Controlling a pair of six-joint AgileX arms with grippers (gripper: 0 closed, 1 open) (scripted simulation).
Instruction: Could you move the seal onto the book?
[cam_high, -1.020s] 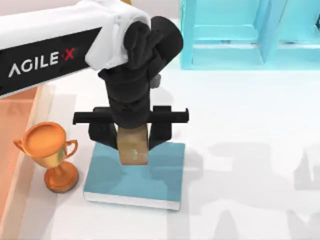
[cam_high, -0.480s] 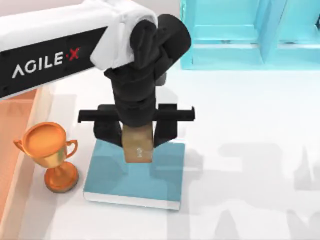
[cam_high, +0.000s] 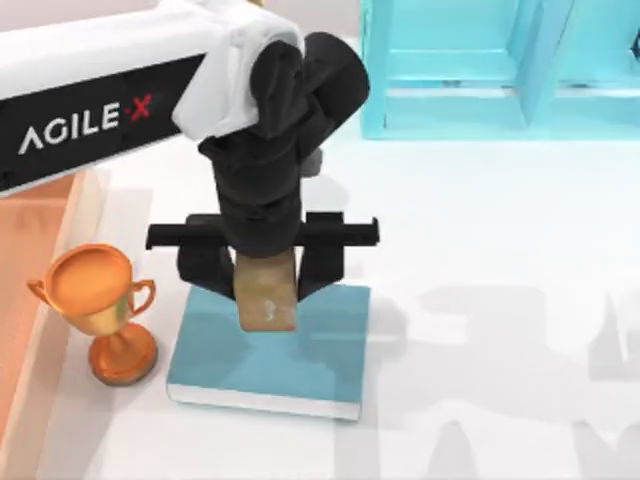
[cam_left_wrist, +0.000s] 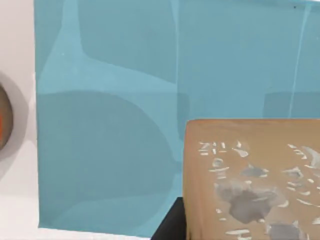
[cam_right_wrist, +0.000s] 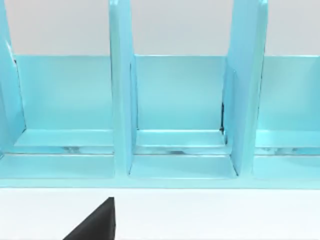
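So in the top view your left gripper (cam_high: 262, 283) sits just left of centre frame, pointing straight down, with its two black fingers (cam_high: 206, 270) either side of the seal (cam_high: 266, 298) and clamped on it, so it's got a firm grasp on that tan-brown block. The seal hangs upright over the far part of the book (cam_high: 270, 350), which lies flat in the lower middle of the frame with its white page edges along the near side. You can't really tell from above whether the seal's base is touching the teal cover or sitting just off it. The left wrist view puts the seal (cam_left_wrist: 252, 182) in the lower right of the frame, pale marks on its face, with the book cover (cam_left_wrist: 105, 100) spread behind it across most of the picture. The orange trophy cup (cam_high: 97, 305) stands at the lower left of the top view, just beside the book's left edge but apart from it. The cyan shelf unit (cam_high: 480, 70) takes up the upper right, and your right wrist view looks straight into its compartments (cam_right_wrist: 175, 100), with a black corner of the gripper at the bottom left; can't tell whether that one's open or closed.
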